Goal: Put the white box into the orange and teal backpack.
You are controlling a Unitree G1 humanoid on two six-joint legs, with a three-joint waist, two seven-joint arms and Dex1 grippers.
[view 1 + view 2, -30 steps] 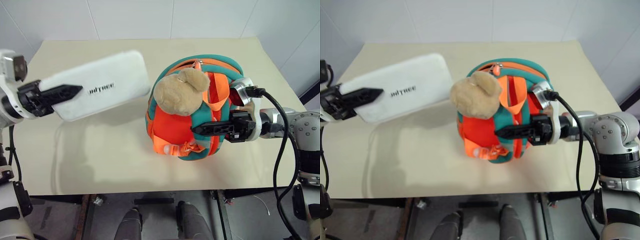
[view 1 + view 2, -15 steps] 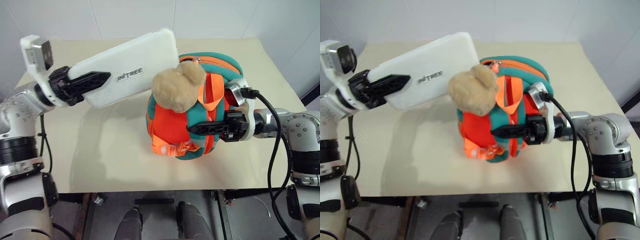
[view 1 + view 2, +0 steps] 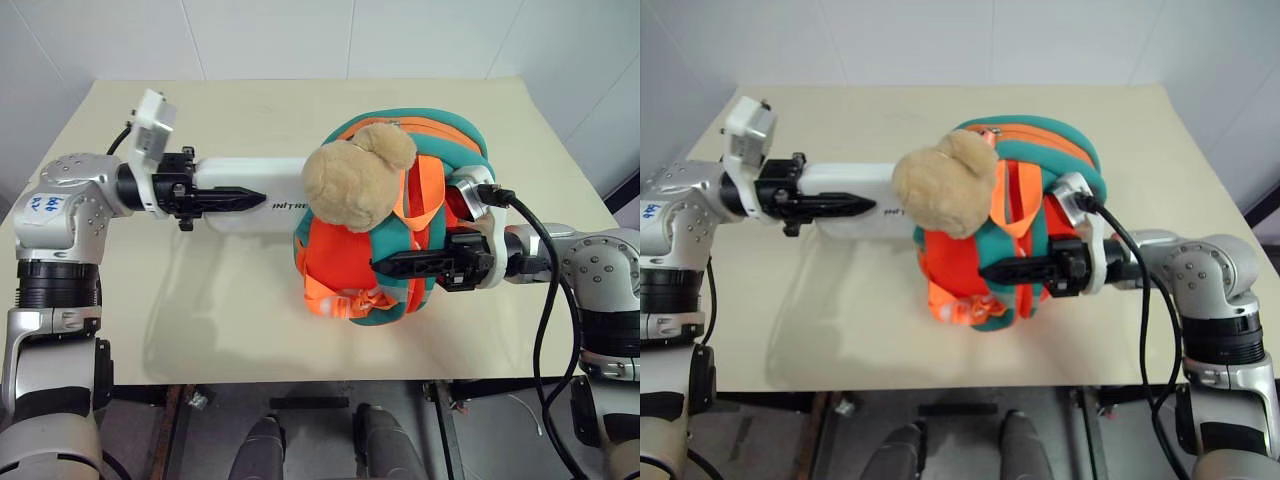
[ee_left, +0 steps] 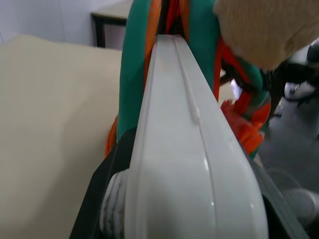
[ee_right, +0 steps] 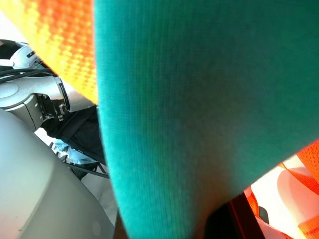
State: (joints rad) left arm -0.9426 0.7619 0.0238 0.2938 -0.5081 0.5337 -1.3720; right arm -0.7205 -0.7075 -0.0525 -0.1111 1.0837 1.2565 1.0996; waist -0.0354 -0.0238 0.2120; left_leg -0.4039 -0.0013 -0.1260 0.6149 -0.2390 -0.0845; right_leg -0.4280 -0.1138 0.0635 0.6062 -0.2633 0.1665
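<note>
White box (image 3: 245, 192) entering orange and teal backpack (image 3: 352, 262), desk (image 3: 200, 310) centre.
Left end effector (image 3: 240, 196) grips box edge-on (fits opening); right end effector (image 3: 395, 266) clamps backpack, steadying it.

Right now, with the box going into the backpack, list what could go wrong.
1. The white box enters edge-on between the teal rims of the backpack; it could catch on the rim and jam.
2. The left gripper clamps only the box's near end, so a snag might twist it loose.
3. The right gripper holds one side of the backpack; a hard push could tip it or slide it across the table.
</note>
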